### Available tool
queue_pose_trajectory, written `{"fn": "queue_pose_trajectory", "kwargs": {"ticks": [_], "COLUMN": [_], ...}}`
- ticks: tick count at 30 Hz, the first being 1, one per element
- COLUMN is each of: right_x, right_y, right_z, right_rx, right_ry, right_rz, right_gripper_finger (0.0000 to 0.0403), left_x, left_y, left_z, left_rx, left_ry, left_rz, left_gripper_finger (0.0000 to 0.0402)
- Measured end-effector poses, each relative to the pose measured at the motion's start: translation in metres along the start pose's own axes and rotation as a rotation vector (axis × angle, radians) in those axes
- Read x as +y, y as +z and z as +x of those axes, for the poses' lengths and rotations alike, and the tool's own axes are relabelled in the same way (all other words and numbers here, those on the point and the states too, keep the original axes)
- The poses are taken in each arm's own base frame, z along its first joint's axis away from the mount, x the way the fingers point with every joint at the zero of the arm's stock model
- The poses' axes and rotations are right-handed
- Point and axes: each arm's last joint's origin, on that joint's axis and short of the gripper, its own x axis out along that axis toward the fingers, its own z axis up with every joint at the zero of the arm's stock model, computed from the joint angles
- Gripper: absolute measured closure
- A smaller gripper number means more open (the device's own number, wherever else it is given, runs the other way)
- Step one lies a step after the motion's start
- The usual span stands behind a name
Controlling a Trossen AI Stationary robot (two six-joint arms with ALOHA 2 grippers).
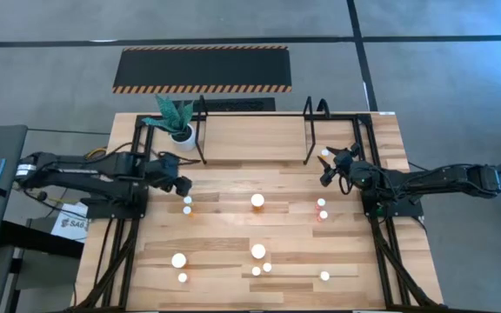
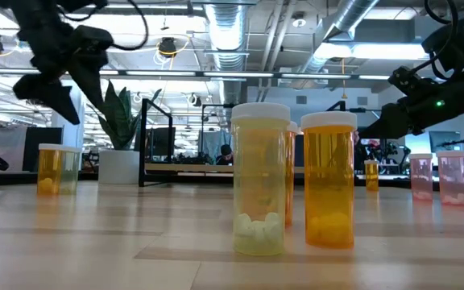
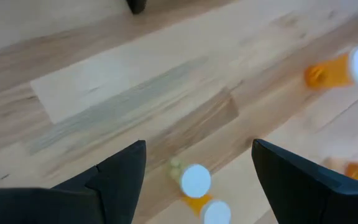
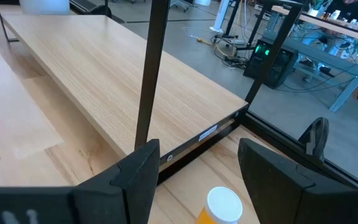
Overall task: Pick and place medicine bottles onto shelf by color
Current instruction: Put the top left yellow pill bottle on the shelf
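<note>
Medicine bottles [image 1: 257, 201] scattered (none held), left pincer [image 1: 183, 185] released, right pincer [image 1: 328, 167] released beside shelf [image 1: 255, 139].

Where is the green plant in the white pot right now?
In the high view, the green plant stands at the table's far left, at the shelf's left end beside its black upright, just beyond the left gripper.

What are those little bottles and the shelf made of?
The bottles look like clear tinted plastic: pills show through the walls, under matte white caps. The shelf looks like pale wood, grain visible, possibly laminate, with thin black uprights, likely metal.
</note>
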Motion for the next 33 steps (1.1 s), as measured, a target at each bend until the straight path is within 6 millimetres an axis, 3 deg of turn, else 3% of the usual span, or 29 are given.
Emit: {"fn": "queue_pose_trajectory", "kwargs": {"ticks": [11, 17, 25, 33], "right_x": [0.0, 0.0, 0.0, 0.0], "right_y": [0.0, 0.0, 0.0, 0.0], "right_z": [0.0, 0.0, 0.0, 0.0], "right_rx": [0.0, 0.0, 0.0, 0.0], "right_ry": [0.0, 0.0, 0.0, 0.0], "right_rz": [0.0, 0.0, 0.0, 0.0], "right_gripper_finger": [0.0159, 0.0159, 0.0159, 0.0159], "left_x": [-0.029, -0.04, -0.043, -0.046], "left_y": [0.009, 0.015, 0.008, 0.001], "left_z": [0.043, 0.044, 0.042, 0.041], "left_rx": [0.266, 0.257, 0.261, 0.222], "left_ry": [0.214, 0.216, 0.226, 0.247], "left_rz": [0.125, 0.138, 0.142, 0.135], "left_gripper_finger": [0.0123, 0.0118, 0.0087, 0.0081]}}
